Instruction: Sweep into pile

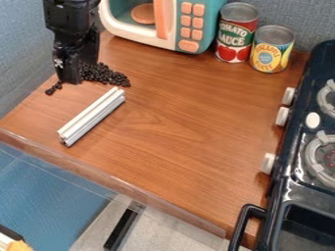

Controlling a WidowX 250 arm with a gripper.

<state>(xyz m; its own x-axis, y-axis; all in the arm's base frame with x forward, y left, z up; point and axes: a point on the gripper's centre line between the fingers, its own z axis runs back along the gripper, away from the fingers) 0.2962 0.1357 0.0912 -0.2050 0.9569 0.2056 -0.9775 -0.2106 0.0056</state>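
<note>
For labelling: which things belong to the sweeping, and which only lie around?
Job:
- black robot gripper
- small dark pellets
- perhaps the long silver grooved bar

Around:
- teal-and-white toy microwave
- red-labelled can
- yellow-labelled can
- black toy stove

Arm: in at upper left | pose: near upright | gripper: hanging low, pointing down

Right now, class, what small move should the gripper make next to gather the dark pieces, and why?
I would probably shift the gripper to the outer side of the few stray pieces, ready to push them inward. They trail off at its picture-left side, while the main heap lies to its right, so it seems to stand between them.
</note>
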